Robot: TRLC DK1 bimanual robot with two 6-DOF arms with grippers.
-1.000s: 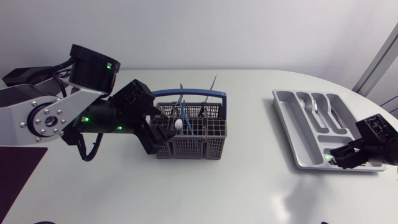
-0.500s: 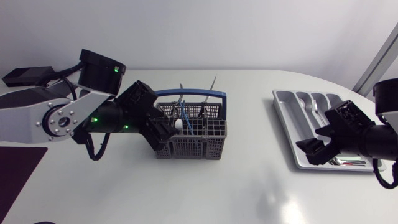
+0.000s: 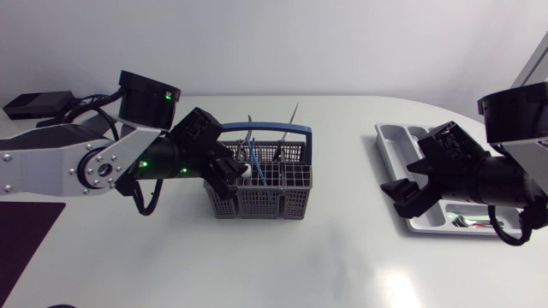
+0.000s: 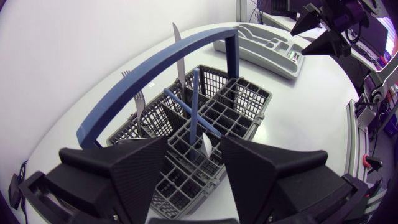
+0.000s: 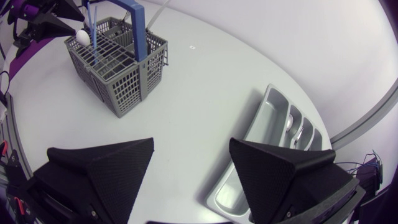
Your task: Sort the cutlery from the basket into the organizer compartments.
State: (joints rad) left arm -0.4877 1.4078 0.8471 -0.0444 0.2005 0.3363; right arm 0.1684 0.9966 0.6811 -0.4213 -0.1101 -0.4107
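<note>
White table [image 3: 325, 257] bears basket [image 3: 265, 202] and organizer [image 3: 390, 137]; left end effector [image 4: 194, 140] and right end effector [image 5: 191, 142] gape empty.

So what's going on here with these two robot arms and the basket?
Two arms are sorting cutlery from a basket into an organizer. The left gripper is open over the basket, a blue-handled utensil just ahead of it, nothing gripped yet. The right gripper hangs open and empty above the table near the organizer, which already holds a spoon.
</note>
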